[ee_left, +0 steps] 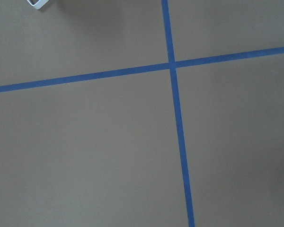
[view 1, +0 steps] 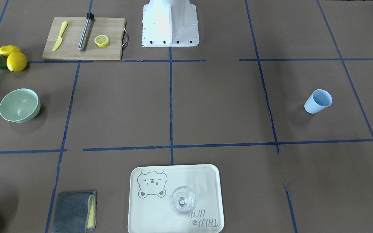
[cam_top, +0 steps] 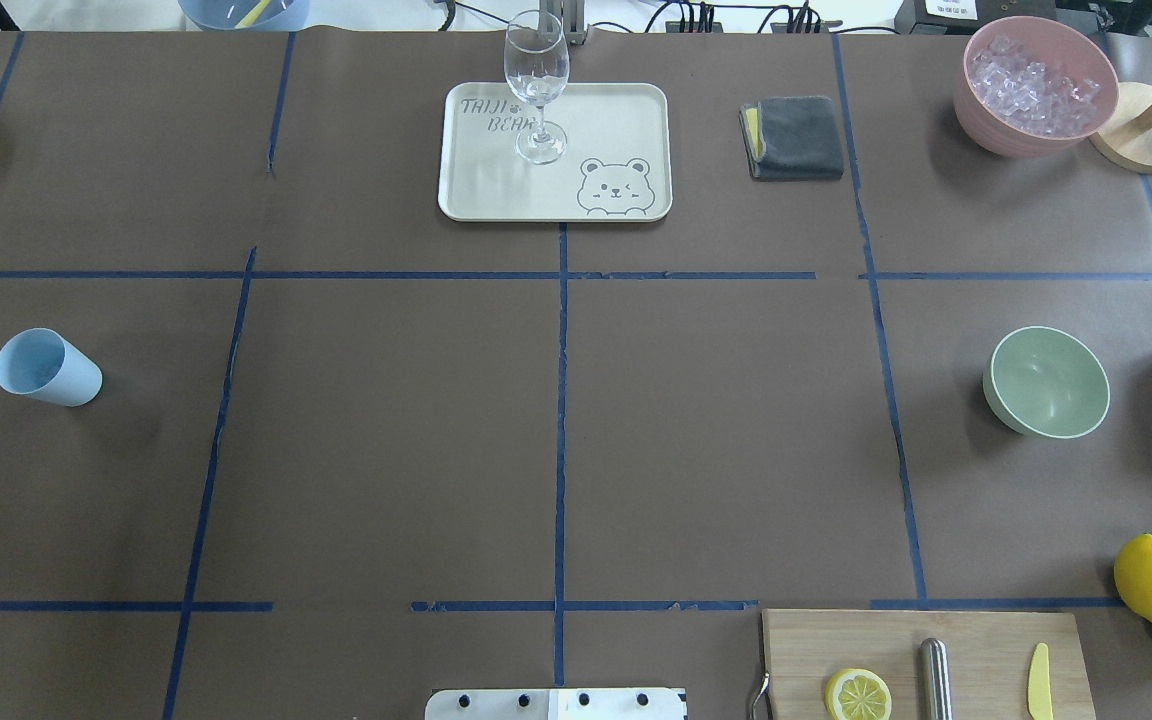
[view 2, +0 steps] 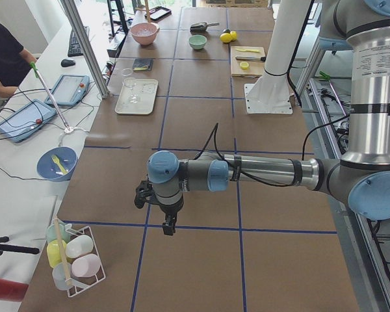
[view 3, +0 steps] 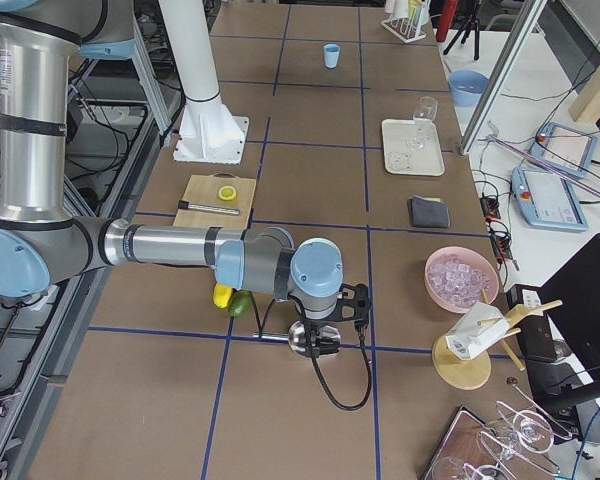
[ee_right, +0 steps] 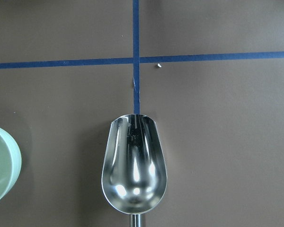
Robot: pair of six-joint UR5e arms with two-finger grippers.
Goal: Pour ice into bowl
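Right end effector: scoop points along tape.

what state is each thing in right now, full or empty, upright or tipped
bowl: upright, empty
ice: all in the pink container
pink container: upright, holding ice
blue cup: upright, empty
wine glass: upright on the tray, empty
scoop: empty, no ice in it
lemon half: cut face up
cloth: folded

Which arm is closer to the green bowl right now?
Right. The right gripper hangs close to the bowl, which shows beside the metal scoop in its wrist camera. The left gripper is at the opposite end of the table.
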